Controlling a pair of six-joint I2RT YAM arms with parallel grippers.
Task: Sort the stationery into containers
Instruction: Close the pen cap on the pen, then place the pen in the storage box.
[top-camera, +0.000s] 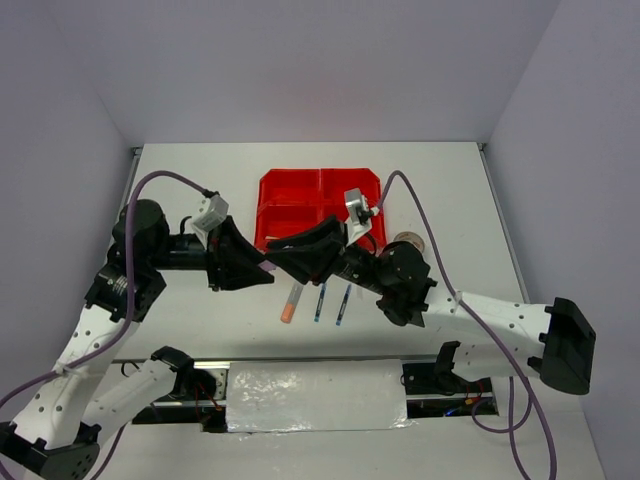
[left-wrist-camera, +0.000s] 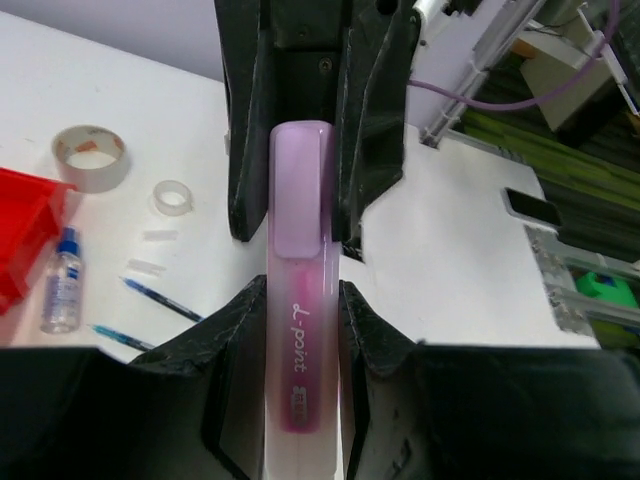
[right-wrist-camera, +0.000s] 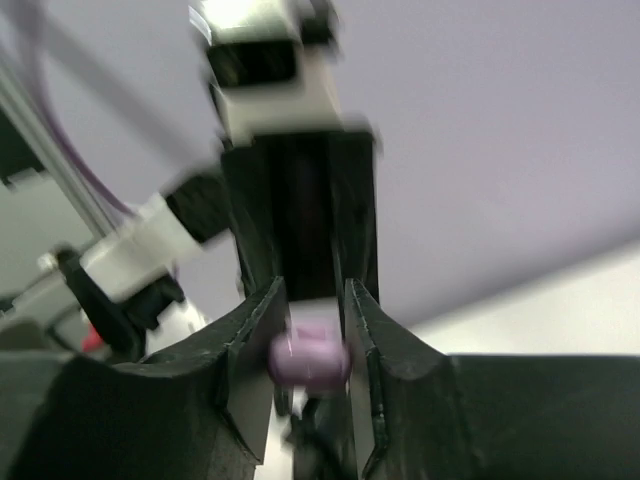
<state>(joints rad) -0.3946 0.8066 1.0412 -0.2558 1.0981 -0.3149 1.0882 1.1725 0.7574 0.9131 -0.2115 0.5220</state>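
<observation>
- Nearest us, the translucent pink plastic highlighter (left-wrist-camera: 298, 340) hangs in mid-air, near-left of the red shiny plastic bins (top-camera: 290, 190).
- Our left gripper (left-wrist-camera: 300, 300) clamps its barrel and our right gripper (left-wrist-camera: 298, 240) clamps its cap: we judge this a handover.
- Next, one grip must release.
- Only the top view shows all four bins.

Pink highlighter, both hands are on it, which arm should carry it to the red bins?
Left, probably. Both hands grip the highlighter, but the right hand is already opening, while the left hand keeps its hold on the barrel.
</observation>
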